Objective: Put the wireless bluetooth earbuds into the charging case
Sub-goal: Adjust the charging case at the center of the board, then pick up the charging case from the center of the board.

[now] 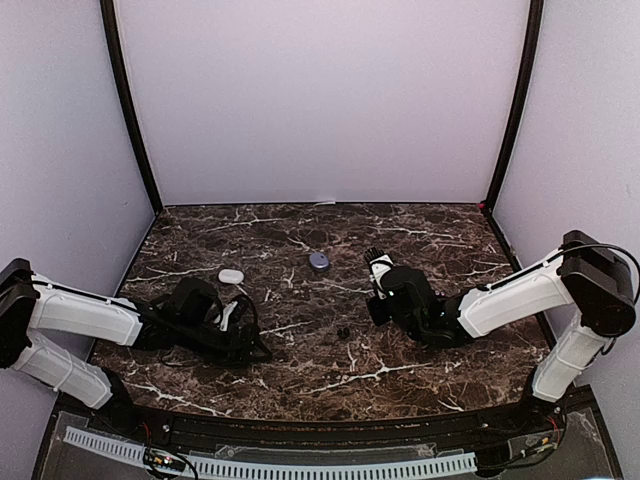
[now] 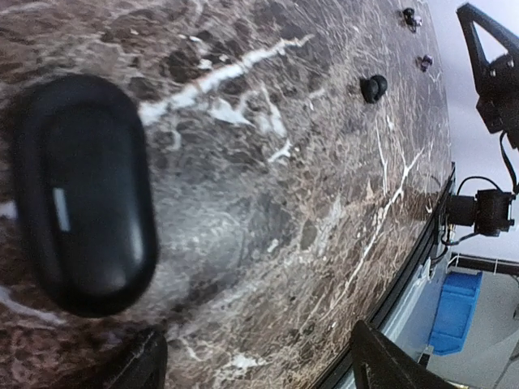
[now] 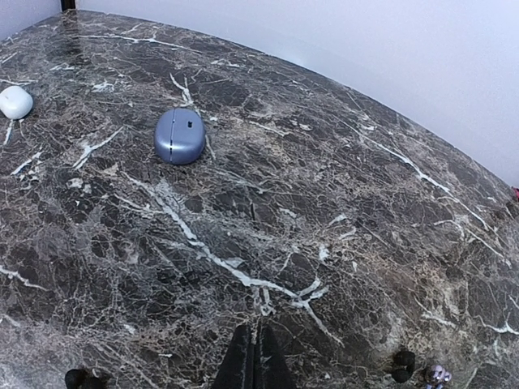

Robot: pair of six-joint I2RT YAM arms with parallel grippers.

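A black charging case (image 2: 81,194) lies closed on the marble, ahead of my left gripper (image 2: 259,369) and off to the left of its gap. That gripper is open, with only bare marble between its fingers. Farther along lies a black earbud (image 2: 374,87), which the top view shows mid-table (image 1: 343,332). Beyond it sit another black earbud (image 2: 411,16) and a purple earbud (image 2: 424,61). The right wrist view shows these two as a black earbud (image 3: 401,365) and a purple earbud (image 3: 438,375) beside my right gripper (image 3: 255,361). It is shut and empty.
A closed blue-purple case (image 1: 319,261) lies at centre back, left of my right gripper (image 1: 374,256). A closed white case (image 1: 231,275) sits behind my left gripper (image 1: 250,340). The black table edge (image 2: 405,284) runs close to the left gripper's right finger.
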